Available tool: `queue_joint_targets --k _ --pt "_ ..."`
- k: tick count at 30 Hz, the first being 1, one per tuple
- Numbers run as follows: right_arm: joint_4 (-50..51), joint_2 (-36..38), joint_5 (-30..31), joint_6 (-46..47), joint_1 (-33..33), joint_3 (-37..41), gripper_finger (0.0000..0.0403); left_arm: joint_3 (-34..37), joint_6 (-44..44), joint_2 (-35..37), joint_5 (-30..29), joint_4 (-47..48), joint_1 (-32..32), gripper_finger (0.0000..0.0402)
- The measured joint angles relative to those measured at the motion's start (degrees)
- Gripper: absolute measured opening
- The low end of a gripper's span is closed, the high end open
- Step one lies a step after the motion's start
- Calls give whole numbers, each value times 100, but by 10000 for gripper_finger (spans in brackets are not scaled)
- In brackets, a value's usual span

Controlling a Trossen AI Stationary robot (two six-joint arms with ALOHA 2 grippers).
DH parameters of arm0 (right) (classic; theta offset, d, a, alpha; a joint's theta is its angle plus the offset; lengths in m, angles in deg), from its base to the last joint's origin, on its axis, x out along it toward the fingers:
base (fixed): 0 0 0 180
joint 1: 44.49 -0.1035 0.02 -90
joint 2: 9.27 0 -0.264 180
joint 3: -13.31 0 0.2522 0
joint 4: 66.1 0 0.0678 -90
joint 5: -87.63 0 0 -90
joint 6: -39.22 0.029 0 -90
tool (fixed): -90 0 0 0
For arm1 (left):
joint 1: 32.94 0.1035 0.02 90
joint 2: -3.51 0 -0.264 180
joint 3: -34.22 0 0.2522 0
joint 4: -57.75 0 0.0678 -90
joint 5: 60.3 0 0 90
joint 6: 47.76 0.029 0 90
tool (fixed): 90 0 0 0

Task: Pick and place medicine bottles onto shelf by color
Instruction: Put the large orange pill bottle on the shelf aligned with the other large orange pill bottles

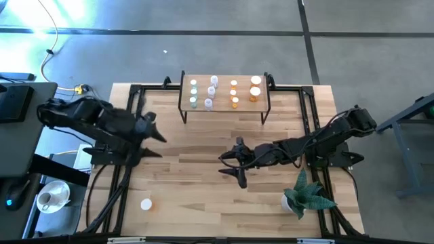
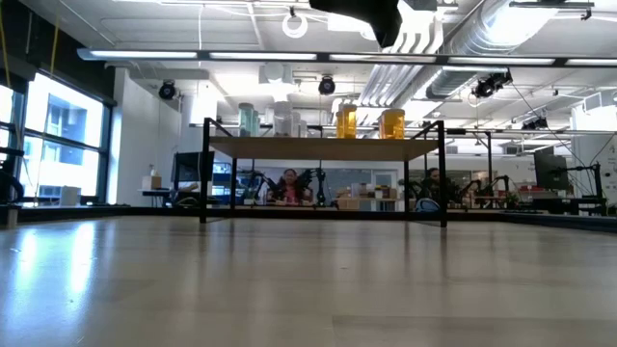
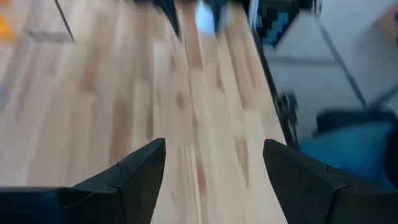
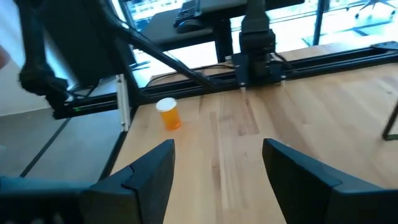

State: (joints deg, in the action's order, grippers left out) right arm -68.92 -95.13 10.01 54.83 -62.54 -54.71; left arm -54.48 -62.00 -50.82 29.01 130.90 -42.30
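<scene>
left hand [image 1: 157, 135]: wide, empty | right hand [image 1: 234, 166]: parted, empty | orange bottle [image 1: 146, 204] alone near table corner, label unreadable

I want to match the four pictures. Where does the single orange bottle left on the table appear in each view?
High view: orange bottle near the table's front left corner.
Low view: not in it.
Left wrist view: not in it.
Right wrist view: orange bottle upright near the table edge.
Shared landmark: the black frame rail beside it.

Potted plant [image 1: 306, 194] on table [image 1: 196, 183]; cup [image 1: 49, 198].
</scene>
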Motion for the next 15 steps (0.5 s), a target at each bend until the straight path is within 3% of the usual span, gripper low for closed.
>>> queue_joint_targets --k 9,15 --pt "2 2 267 405 -2 0 234 97 -874 -439 0 1274 -1055 259" --pt "51 2 214 505 -2 0 234 592 -1775 -522 -11 1214 -1774 259"
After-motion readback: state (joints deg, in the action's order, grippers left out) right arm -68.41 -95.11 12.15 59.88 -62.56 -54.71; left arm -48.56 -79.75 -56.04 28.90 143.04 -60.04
